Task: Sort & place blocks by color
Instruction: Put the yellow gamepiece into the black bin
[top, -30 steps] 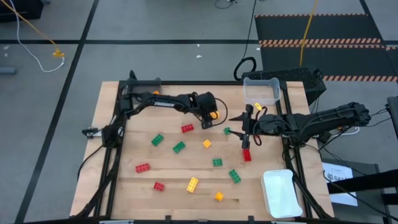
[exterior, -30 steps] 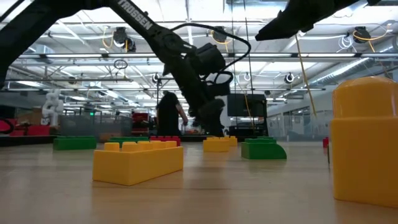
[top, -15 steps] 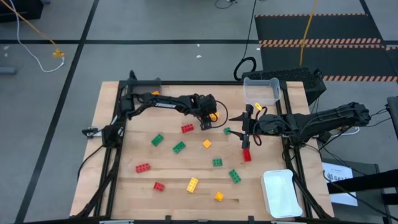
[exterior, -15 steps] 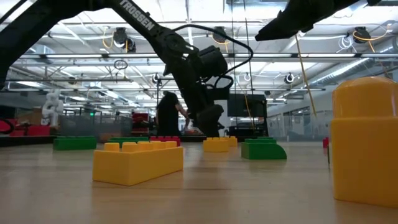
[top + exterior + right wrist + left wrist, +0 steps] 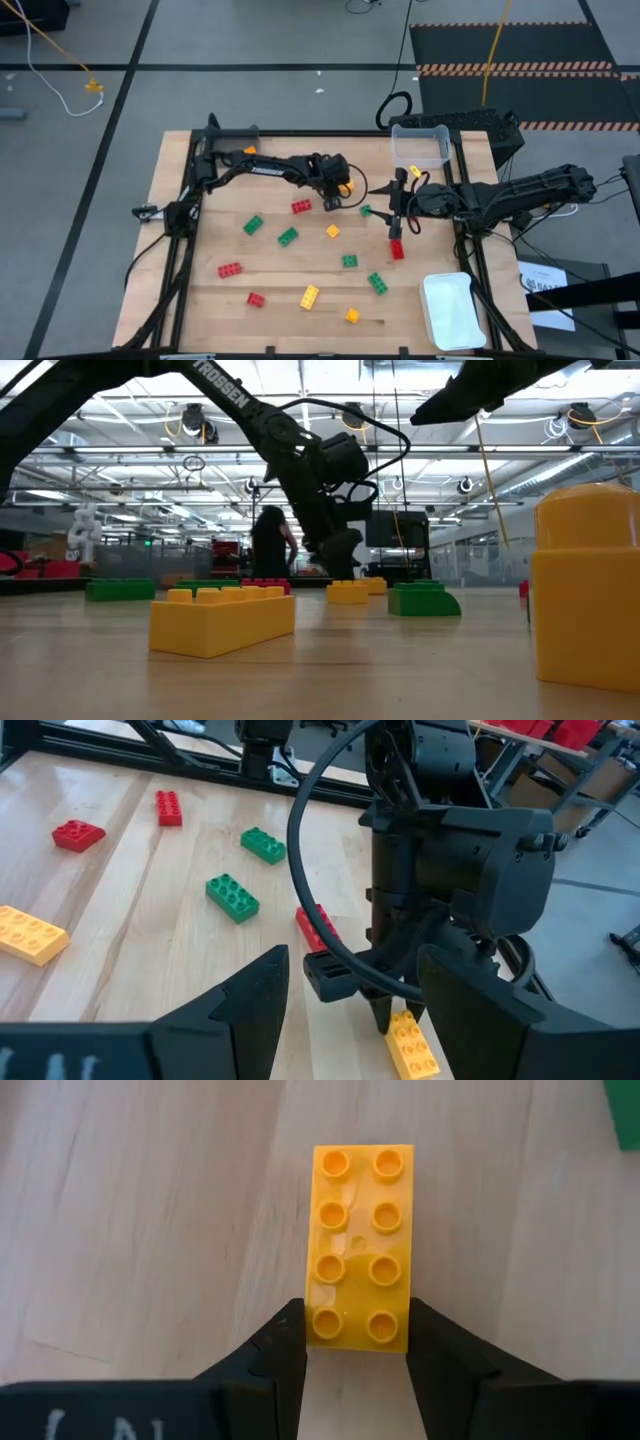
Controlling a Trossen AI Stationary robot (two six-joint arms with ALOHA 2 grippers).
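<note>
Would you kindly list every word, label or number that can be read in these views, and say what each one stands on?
"TROSSEN": white letters on the left arm, read in the low view.
White lettering on the left arm in the high view: too small to read.
White marks on the left gripper body at the edge of its wrist view: cut off, unreadable.
Printed sheet beside the table: too small to read.

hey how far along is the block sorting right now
Barely started. Done: one yellow-orange block looks sorted, in the dark tray at the back left; the white tray appears empty and the clear tray shows no block I can make out. In hand: the left gripper has its fingers against both sides of a yellow-orange block lying on the table. The right gripper hovers open nearby. Left: red, green and yellow blocks scattered over the table.
</note>
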